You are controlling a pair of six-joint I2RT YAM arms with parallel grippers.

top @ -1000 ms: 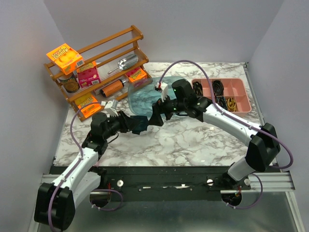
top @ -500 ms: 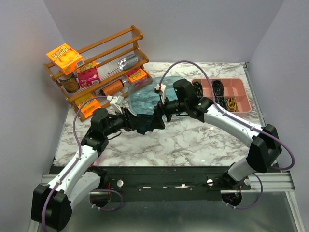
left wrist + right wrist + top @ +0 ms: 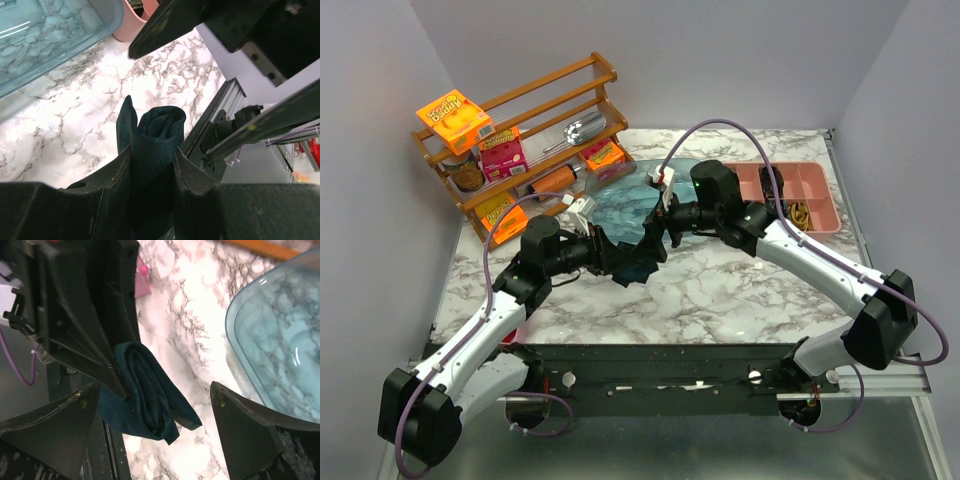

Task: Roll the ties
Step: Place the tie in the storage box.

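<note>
The tie [image 3: 638, 262] is a dark teal roll with a loose end hanging from it, held above the marble table near the blue tub's front edge. My left gripper [image 3: 617, 254] is shut on the tie. In the left wrist view the roll [image 3: 159, 134] sticks out between the fingers of my left gripper [image 3: 152, 152]. My right gripper [image 3: 661, 236] hangs just right of the roll, open wide. The right wrist view shows the tie [image 3: 150, 402] between the spread fingertips of my right gripper [image 3: 154, 390], touching neither.
A translucent blue tub [image 3: 618, 198] lies behind the grippers. A pink compartment tray [image 3: 812, 192] with cables and bands is at the back right. A wooden rack [image 3: 520, 110] with boxes and cans stands at the back left. The table's near edge [image 3: 670, 345] is below.
My left gripper carried the rolled tie to the right and up off the table. My right gripper let its jaws go to full width and rose a little.
</note>
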